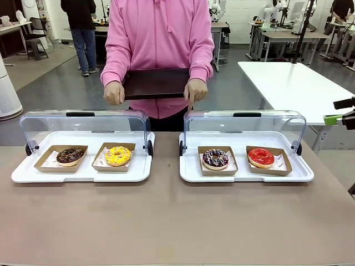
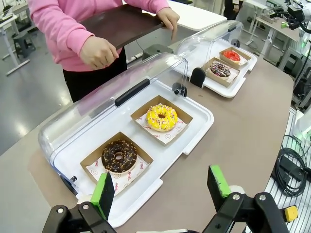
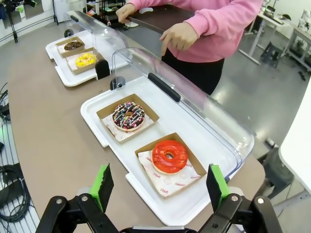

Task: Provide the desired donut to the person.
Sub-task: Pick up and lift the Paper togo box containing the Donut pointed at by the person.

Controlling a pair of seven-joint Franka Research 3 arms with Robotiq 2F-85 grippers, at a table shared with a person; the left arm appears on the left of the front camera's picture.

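Probably the desired donut: the sprinkled chocolate donut (image 1: pixel 215 158), judging by the finger that points down near its end of the case; the pointing is not precise enough to be certain.
Where it sits: in a cardboard tray (image 1: pixel 219 172), in the left half of the right display case (image 1: pixel 244 176), lid (image 1: pixel 244 124) swung up and back.
Neighbour: a red-glazed donut (image 1: pixel 260 157) just beside it in the same case.
Other case: the left display case (image 1: pixel 83 176), also open, holds a speckled chocolate donut (image 1: pixel 70 155) and a yellow donut (image 1: pixel 118 155).
Person: the person (image 1: pixel 161 39) stands at the far side of the worktop (image 1: pixel 166 221), holding a dark serving tray (image 1: pixel 158 83) level; the pointing hand (image 1: pixel 195 90) grips its edge with one finger extended downward.
Right claw (image 3: pixel 159 182): jaws spread wide, nothing held, held up high off to the right of the right case.
Left claw (image 2: pixel 160 187): jaws fully apart, empty, held up high off to the left of the left case.
Step in hand: reading the request; no donut has been picked yet.
Next move calls for: the right claw to descend on the chosen cardboard tray, grip its rim without squashing the icing, then carry it over to the serving tray.
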